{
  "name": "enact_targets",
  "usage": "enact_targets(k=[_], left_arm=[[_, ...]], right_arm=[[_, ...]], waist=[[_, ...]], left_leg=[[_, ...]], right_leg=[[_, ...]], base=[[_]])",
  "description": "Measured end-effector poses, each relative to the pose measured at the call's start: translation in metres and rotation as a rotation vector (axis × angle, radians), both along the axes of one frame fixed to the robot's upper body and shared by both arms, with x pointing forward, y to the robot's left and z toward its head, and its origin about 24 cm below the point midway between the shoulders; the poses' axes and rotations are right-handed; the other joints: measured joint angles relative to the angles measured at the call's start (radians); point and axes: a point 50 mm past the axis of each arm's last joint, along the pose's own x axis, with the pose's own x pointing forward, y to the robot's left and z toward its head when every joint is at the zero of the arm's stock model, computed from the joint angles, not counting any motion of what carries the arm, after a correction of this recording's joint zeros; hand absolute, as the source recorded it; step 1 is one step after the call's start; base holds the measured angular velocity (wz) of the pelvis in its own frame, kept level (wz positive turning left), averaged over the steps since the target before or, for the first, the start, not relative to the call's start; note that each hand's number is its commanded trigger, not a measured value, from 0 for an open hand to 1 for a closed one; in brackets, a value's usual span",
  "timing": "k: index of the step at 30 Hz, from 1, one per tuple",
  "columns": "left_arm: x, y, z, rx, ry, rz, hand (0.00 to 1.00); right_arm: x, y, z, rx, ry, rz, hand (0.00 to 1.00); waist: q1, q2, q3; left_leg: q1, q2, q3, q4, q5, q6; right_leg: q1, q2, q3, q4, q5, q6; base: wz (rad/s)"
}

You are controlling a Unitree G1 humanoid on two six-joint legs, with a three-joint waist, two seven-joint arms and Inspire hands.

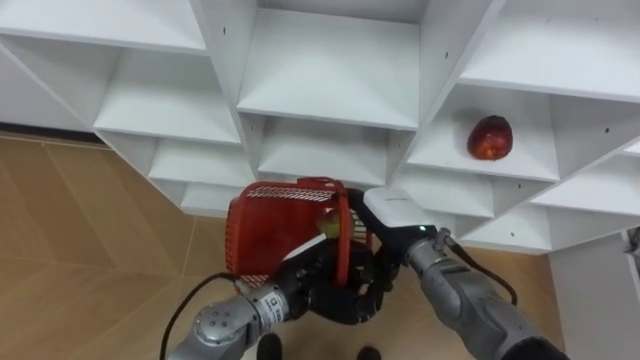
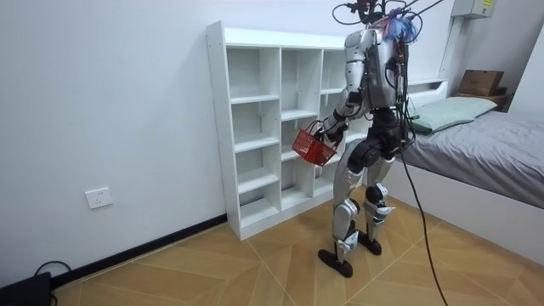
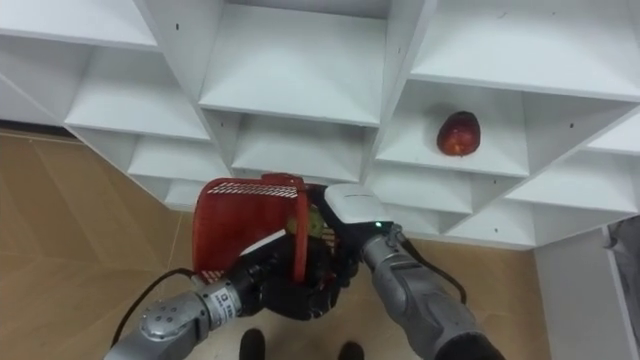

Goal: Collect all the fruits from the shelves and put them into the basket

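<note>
I hold a red mesh basket [image 1: 268,232] [image 2: 314,146] in front of me at the white closet [image 1: 330,80]. My left hand [image 1: 316,284] comes up from the lower left and is curled round its red handle [image 1: 341,245]. From the lower right my right hand [image 1: 394,210] reaches to the basket's mouth. A small green fruit [image 1: 328,226] [image 3: 312,222] shows right at its front, partly behind the handle. A red apple [image 1: 490,137] [image 3: 458,133] lies alone in a compartment to the upper right, well beyond both hands.
The closet [image 2: 255,127] is a grid of white compartments against the wall, and I stand close before its right part. Wooden floor [image 1: 90,250] lies to the left and below. A bed [image 2: 484,153] stands at the room view's right, behind me.
</note>
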Motion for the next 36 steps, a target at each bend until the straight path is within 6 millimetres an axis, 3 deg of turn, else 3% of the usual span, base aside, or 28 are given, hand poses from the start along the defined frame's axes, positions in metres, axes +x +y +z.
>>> enact_targets(k=[13, 21, 26, 30, 36], left_arm=[[-0.001, 0.042, -0.023, 0.179, 0.072, 0.232, 1.0], [-0.004, 0.067, -0.028, 0.243, 0.08, 0.398, 1.0], [-0.004, 0.072, -0.028, 0.248, 0.072, 0.441, 1.0], [-0.009, 0.075, -0.03, 0.273, 0.065, 0.47, 1.0], [-0.01, 0.079, -0.028, 0.256, 0.049, 0.507, 1.0]], right_arm=[[-0.005, -0.004, 0.006, 0.221, 0.065, -0.097, 0.0], [-0.008, -0.026, 0.006, 0.454, 0.165, -0.253, 0.0], [-0.015, -0.041, 0.012, 0.667, 0.194, -0.359, 0.0], [-0.031, -0.05, 0.002, 0.792, 0.237, -0.456, 0.0], [-0.038, -0.057, 0.002, 0.829, 0.21, -0.497, 0.0]], waist=[[-0.004, -0.001, 0.0002], [-0.027, -0.003, 0.0001], [-0.029, -0.004, -0.0001], [-0.04, -0.004, -0.0001], [-0.06, -0.003, -0.001]], left_leg=[[0.001, 0.0, 0.0, -0.01, 0.001, 0.001], [0.015, -0.001, 0.011, -0.022, 0.001, 0.002], [0.019, -0.001, 0.016, -0.024, 0.001, 0.002], [0.039, 0.001, 0.02, -0.024, -0.002, 0.002], [0.059, 0.002, 0.033, -0.028, -0.003, 0.001]], right_leg=[[0.005, 0.002, -0.008, -0.018, 0.006, 0.002], [0.009, 0.0, 0.0, -0.02, 0.006, 0.003], [0.008, 0.001, 0.006, -0.02, 0.007, 0.003], [0.028, 0.003, 0.007, -0.025, 0.006, 0.004], [0.038, 0.006, 0.027, -0.024, 0.005, 0.005]], base=[[0.0], [-0.03], [-0.03], [-0.01], [-0.07]])
